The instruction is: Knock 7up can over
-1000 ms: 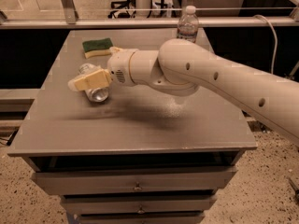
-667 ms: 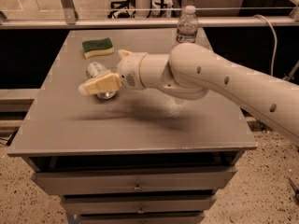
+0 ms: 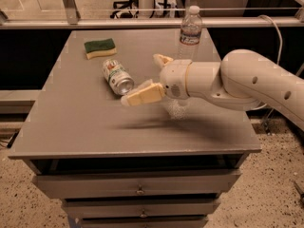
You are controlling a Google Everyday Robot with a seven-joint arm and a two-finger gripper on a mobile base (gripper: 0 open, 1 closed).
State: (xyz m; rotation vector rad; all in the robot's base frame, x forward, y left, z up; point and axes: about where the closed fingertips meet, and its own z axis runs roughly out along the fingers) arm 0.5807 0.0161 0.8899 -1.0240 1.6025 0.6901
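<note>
The 7up can (image 3: 117,76) is a silver can with a white and green label. It lies on its side on the grey table (image 3: 85,122), left of centre, with its top end facing the front right. My gripper (image 3: 140,79) hangs just to the right of the can, above the table's middle. Its two cream fingers are spread apart and hold nothing. The near fingertip (image 3: 128,100) is just in front of the can's end, and I cannot tell whether it touches. The white arm reaches in from the right.
A green and yellow sponge (image 3: 99,48) lies at the back left. A clear plastic water bottle (image 3: 190,30) stands upright at the back edge, behind the wrist. The table is a drawer cabinet, with a rail and a drop behind it.
My gripper has moved right, off the can it was covering. The can now shows in full, lying on its side.
</note>
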